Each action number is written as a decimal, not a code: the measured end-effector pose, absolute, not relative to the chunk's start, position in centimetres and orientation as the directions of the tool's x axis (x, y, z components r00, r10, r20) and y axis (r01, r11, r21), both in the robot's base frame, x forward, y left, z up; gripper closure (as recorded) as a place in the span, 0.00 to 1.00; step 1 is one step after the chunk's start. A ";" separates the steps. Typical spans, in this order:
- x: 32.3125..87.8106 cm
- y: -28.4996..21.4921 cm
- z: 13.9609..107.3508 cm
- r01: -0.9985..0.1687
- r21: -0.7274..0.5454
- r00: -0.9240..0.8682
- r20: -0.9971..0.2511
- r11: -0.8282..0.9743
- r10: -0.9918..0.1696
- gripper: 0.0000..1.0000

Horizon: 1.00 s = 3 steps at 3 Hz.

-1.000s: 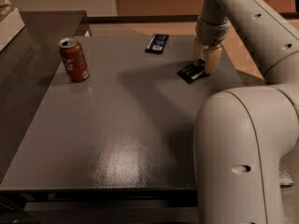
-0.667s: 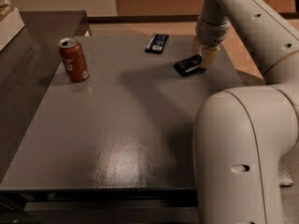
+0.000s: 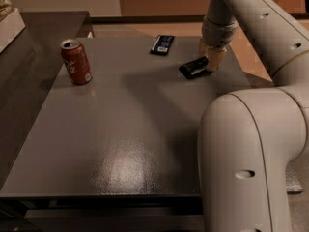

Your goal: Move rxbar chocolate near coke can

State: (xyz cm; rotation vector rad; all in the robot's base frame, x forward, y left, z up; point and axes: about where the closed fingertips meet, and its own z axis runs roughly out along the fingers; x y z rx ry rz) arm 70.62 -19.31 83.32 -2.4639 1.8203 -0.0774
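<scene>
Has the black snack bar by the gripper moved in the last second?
Yes. The rxbar chocolate, at the gripper, has slid slightly left, toward the unmoved blue bar wrapper.

rxbar chocolate [image 3: 194,67] in hand [image 3: 211,65]; coke can [image 3: 76,62] upright, apart

One camera looks down from high behind the arm [image 3: 251,149], across the worktop [image 3: 125,129]; far right, the hand [image 3: 210,65] pinches the rxbar chocolate [image 3: 192,68].
</scene>
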 end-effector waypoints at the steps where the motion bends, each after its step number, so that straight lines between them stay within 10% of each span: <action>1: 70.6 -19.3 83.3 -0.952 -0.092 0.294 -0.005 -0.292 -0.956 1.00; 3: 64.7 -9.8 90.1 -0.947 -0.165 0.301 -0.154 -0.276 -0.941 1.00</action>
